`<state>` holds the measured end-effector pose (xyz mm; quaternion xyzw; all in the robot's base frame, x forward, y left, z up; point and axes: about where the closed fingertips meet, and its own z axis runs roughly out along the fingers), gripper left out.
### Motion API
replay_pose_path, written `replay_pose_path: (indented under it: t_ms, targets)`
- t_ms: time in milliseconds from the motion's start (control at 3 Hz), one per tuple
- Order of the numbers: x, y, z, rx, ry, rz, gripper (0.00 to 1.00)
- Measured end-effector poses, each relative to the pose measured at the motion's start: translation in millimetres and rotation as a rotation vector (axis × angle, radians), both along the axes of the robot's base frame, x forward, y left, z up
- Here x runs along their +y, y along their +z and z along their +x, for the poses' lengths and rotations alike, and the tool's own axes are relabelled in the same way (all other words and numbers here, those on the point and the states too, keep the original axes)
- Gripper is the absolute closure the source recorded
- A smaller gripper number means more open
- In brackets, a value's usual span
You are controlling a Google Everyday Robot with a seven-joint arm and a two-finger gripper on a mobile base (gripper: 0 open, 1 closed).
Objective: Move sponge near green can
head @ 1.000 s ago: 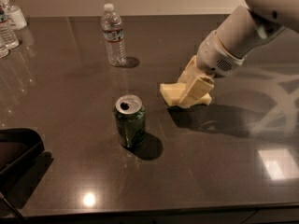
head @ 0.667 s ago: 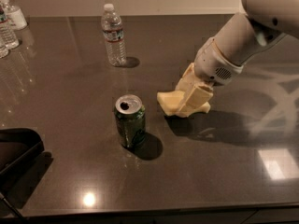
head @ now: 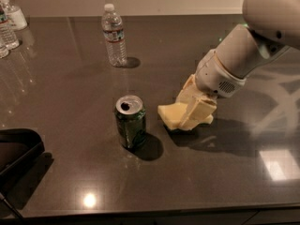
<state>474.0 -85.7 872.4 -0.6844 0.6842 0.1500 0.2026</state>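
One camera view covered the whole scene. On the dark, glossy table (head: 70,88) the green can (head: 130,121) stood upright a little left of centre, its silver top and opening facing up and its shadow falling to the right. Just to its right lay the sponge (head: 170,115), pale yellow, with its free end pointing towards the can. It was close beside the can but not touching it, and a narrow strip of bare tabletop showed between the two.

The gripper (head: 190,116) was low over the table at the sponge's right end. Its pale yellow fingers (head: 200,110) were opening at the sponge, one in front and one behind, so that only the left part of the sponge showed. The white arm (head: 234,60) slanted down to it from the upper right corner and cast a dark shadow on the table to the right.

Farther back, well apart from the can, a clear water bottle (head: 115,34) stood upright. More bottles (head: 9,25) stood at the far left edge. A black tray (head: 16,149) sat at the lower left corner.
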Motion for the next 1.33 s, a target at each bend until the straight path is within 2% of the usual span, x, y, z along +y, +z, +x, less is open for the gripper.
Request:
replay_pose_path:
  t_ms: [667,1000,1333]
  targets:
    - [-8.0,-2.4,11.3,-0.012,0.091,0.029,0.13]
    - [-7.1,-1.7,11.5,-0.015,0.097,0.029,0.0]
    - [-7.0,-1.6,11.4,-0.015,0.097,0.029,0.0]
